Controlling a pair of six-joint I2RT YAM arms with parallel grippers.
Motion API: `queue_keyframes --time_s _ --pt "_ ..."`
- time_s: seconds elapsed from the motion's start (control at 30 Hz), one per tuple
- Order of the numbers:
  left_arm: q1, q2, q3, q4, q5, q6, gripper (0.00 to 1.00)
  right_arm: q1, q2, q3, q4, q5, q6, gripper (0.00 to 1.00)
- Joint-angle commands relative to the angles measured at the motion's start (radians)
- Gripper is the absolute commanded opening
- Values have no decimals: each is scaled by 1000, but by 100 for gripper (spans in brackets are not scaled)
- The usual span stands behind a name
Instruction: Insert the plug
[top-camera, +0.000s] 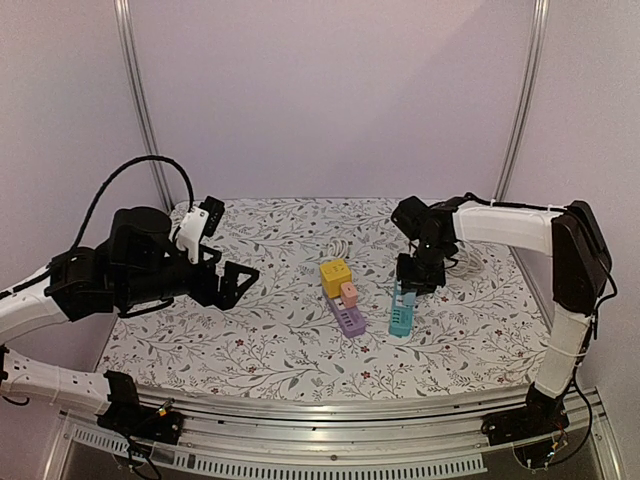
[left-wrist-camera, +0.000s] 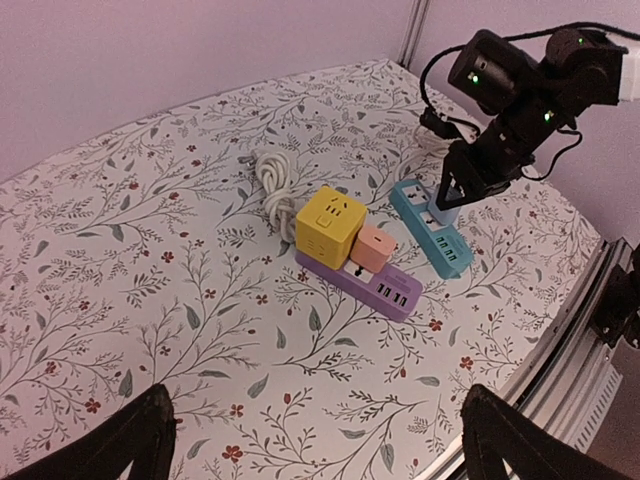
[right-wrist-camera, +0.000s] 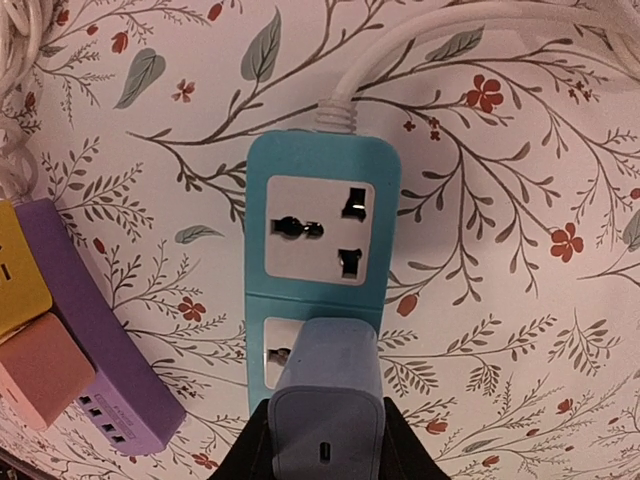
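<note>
My right gripper (right-wrist-camera: 325, 445) is shut on a blue-grey plug block (right-wrist-camera: 328, 400) and holds it right over the second socket of the teal power strip (right-wrist-camera: 320, 230). I cannot tell whether the plug touches the socket. The strip's first socket (right-wrist-camera: 317, 228) is bare. In the top view the right gripper (top-camera: 418, 275) hangs over the teal strip (top-camera: 402, 315). It also shows in the left wrist view (left-wrist-camera: 432, 228). My left gripper (top-camera: 235, 278) is open and empty, hovering at the left, its fingertips (left-wrist-camera: 150, 430) high over the cloth.
A purple power strip (top-camera: 348, 316) carries a yellow cube (top-camera: 335, 277) and a pink plug (top-camera: 349, 294), just left of the teal strip. A coiled white cable (left-wrist-camera: 270, 185) lies behind them. The teal strip's white cord (right-wrist-camera: 440, 40) runs to the back right.
</note>
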Motion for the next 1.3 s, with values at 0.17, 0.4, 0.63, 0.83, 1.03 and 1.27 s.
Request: queue_keyframes --time_s 0.17,0.4,0.63,0.83,1.03,1.27 --pt "-4 12 27 12 -24 0 99 30 370 -86 -45 -9 -59 0" --pt "-4 16 29 14 -36 -13 100 31 330 -217 47 -92 -27 0" --pt "-4 17 22 22 -39 -7 100 29 317 -171 30 -75 -35 0" --pt "-4 21 22 34 -43 -3 100 9 266 -151 17 -65 -28 0" --pt "-4 37 47 25 -45 14 100 -2 212 -119 -24 -56 -22 4" --pt "-5 25 35 29 -44 7 99 -6 160 -29 -102 5 -16 25"
